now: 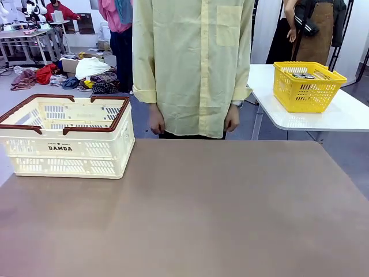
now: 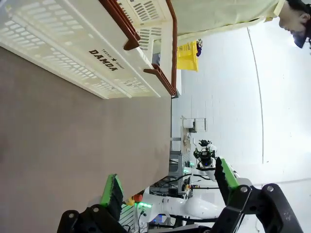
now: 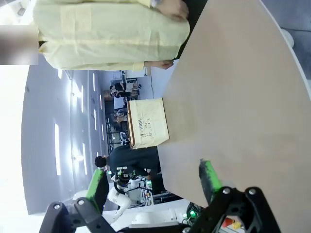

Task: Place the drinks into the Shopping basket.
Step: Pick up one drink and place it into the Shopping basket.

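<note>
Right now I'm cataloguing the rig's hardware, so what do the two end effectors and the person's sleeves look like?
The left end effector and right end effector match: black angular linkages with round pivot bolts, two fingers faced with bright green pads. The person wears a pale yellow buttoned shirt with long sleeves and a chest pocket.

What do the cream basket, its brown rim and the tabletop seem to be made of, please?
Cream basket: looks like moulded plastic, smooth and slightly glossy, with rows of slots and printed lettering. Brown rim: apparently plastic too, same moulded look. Tabletop: matte grey-brown sheet or laminate, no grain or sheen; exact material unclear.
</note>
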